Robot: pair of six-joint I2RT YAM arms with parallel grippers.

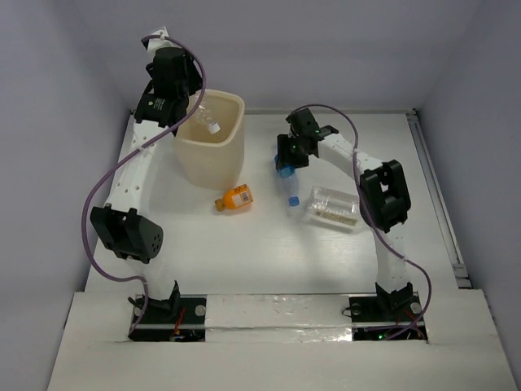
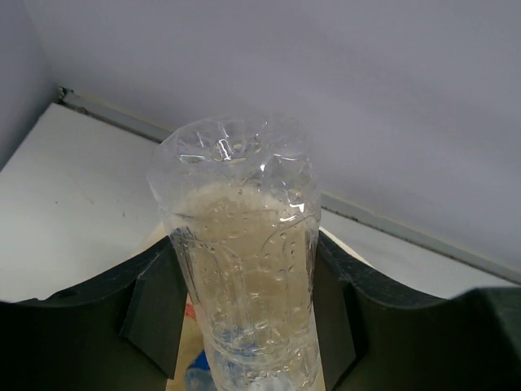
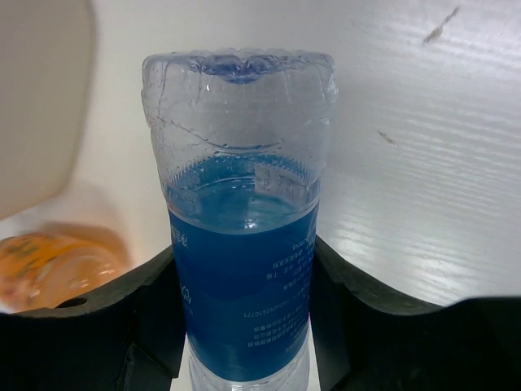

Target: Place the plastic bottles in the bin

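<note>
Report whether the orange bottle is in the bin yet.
Out. The orange bottle lies on its side on the table, beside the bin at its near corner, outside its wall.

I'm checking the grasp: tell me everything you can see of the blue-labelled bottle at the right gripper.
The blue-labelled bottle is clear thin plastic with a lobed moulded base and a blue wrap label carrying small white print. Its base points away from the wrist camera. It sits between the right gripper fingers, which press the label on both sides. The white table lies behind it; whether they touch cannot be told.
</note>
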